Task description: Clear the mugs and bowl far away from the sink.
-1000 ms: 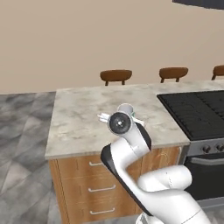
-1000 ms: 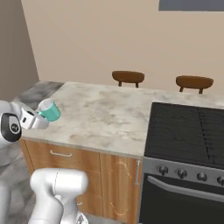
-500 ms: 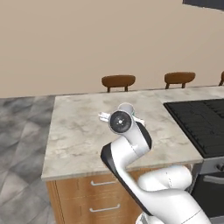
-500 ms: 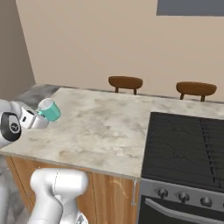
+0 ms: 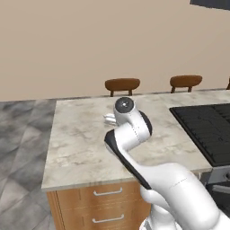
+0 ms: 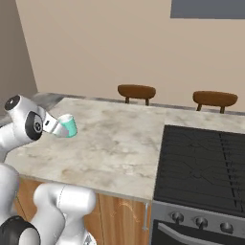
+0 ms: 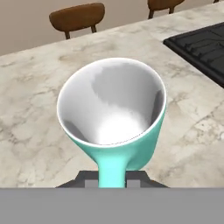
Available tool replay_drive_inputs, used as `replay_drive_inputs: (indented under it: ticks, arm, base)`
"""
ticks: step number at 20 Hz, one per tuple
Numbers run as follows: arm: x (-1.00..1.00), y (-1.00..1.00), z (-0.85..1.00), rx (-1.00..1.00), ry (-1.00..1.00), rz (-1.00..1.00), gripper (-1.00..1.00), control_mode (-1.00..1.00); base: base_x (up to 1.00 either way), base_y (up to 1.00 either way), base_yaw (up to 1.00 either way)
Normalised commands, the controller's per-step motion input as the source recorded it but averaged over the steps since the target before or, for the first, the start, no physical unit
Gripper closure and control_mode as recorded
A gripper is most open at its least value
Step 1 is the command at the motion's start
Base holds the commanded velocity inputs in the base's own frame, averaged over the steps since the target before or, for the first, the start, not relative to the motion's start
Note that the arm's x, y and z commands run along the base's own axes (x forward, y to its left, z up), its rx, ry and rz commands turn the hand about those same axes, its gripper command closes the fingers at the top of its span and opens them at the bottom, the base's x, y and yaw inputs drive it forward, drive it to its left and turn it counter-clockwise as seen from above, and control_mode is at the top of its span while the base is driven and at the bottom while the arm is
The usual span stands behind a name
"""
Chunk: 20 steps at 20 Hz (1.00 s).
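A light teal mug (image 6: 68, 126) with a white inside hangs tilted a little above the left part of the marble counter (image 6: 119, 153). My gripper (image 6: 56, 126) is shut on the mug's handle. In the hand view the mug (image 7: 113, 109) sits close, its mouth facing the camera. There its teal handle runs down into my gripper (image 7: 112, 180). In the left base view my own arm (image 5: 130, 130) covers the mug. The bowl and the sink are out of view.
A black ridged cooktop (image 6: 206, 162) takes up the counter's right side, also visible as the cooktop (image 5: 206, 128). Brown chairs (image 6: 137, 91) stand behind the counter's far edge. Wooden drawers (image 5: 103, 206) sit below the near edge. Grey tiled floor (image 5: 22, 148) lies to the left.
The whole scene has shifted in both base views, so the base has driven closer to the counter. The teal mug stays held in my gripper.
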Motion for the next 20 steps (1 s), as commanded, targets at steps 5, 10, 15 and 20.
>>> replay_drive_inputs:
  ticks: [5, 10, 15, 20]
  arm:
    - [0.13, -0.16, -0.62, 0.0, 0.22, 0.03, 1.0, -1.0]
    - [0.0, -0.25, -0.65, 0.0, 0.08, 0.06, 1.0, -1.0]
    - [0.0, -0.38, -0.68, 0.0, 0.0, 0.06, 1.0, -1.0]
    - [0.09, -0.39, -0.4, 0.0, 0.0, 0.05, 1.0, -1.0]
  base:
    - [0.0, 0.0, 0.0]
    - [0.0, 0.0, 0.0]
    - [0.0, 0.0, 0.0]
    - [0.0, 0.0, 0.0]
